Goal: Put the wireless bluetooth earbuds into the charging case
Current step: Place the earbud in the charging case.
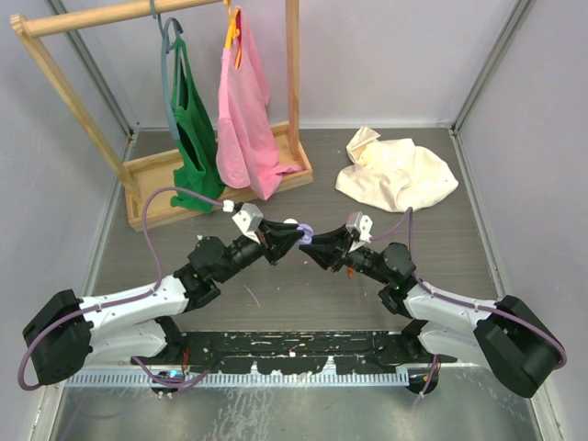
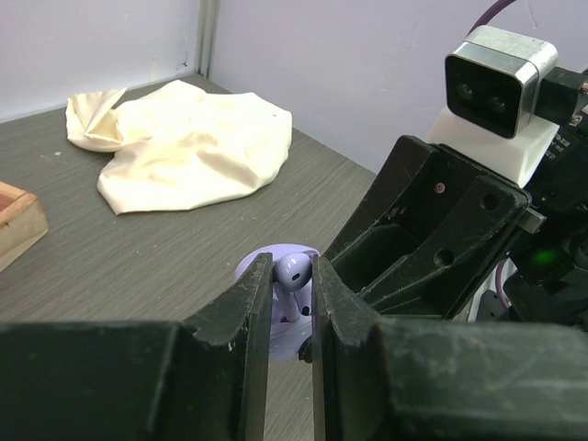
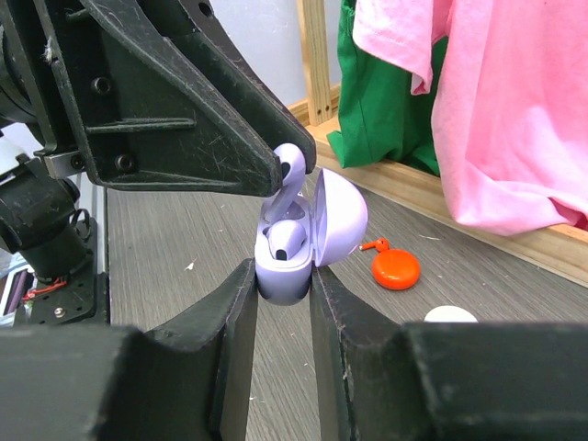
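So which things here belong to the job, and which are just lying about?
Job: lilac plastic earbud in left gripper; open lilac charging case in right gripper.
Lying about: crumpled cream cloth; pink shirt; green garment; wooden rack; red round disc.

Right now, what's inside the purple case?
One lilac earbud sits in the open purple case. A second earbud, pinched by the left gripper, points its stem in above it. The right gripper hides the case's bottom.
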Controlling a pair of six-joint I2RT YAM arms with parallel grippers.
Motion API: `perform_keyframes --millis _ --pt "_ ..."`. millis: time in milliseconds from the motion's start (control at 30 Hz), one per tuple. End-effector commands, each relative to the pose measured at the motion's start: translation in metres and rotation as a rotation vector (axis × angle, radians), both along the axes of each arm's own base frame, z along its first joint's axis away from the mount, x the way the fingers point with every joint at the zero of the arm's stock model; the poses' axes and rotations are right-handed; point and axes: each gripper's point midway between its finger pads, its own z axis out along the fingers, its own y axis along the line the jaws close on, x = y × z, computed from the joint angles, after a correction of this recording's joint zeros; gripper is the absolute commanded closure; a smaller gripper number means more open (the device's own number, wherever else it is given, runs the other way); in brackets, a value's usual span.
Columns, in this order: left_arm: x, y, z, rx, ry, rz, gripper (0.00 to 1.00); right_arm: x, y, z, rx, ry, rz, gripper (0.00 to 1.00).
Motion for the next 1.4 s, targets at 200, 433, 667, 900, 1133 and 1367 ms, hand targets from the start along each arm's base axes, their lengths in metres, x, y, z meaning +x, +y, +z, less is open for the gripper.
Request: perform_keyframes --millis 200,433,667,900,1133,1367 --pt "-0.013 -0.003 -0.005 0.072 -0.084 -0.024 0.86 0.002 -0.008 0.042 0.109 -0.115 -0.045 0.99" --pt "-0.011 0.0 -0.009 0.11 -0.108 0.003 0.86 0.003 -0.01 0.04 0.111 -0.114 -0.054 0.99" --pt "-0.008 0.003 -0.012 0.117 -0.115 0.027 0.86 0.003 -0.01 0.041 0.114 -0.114 -0.054 0.99" --pt "-0.002 0.004 -0.012 0.122 -0.138 0.058 0.86 0.002 -0.01 0.042 0.115 -0.117 -0.05 0.99" --pt "0.002 0.002 -0.009 0.12 -0.162 0.072 0.86 0.002 -0.009 0.041 0.113 -0.12 -0.046 0.99" --pt "0.0 0.005 -0.012 0.14 -0.15 0.07 0.72 0.002 -0.01 0.04 0.11 -0.12 -0.052 0.99"
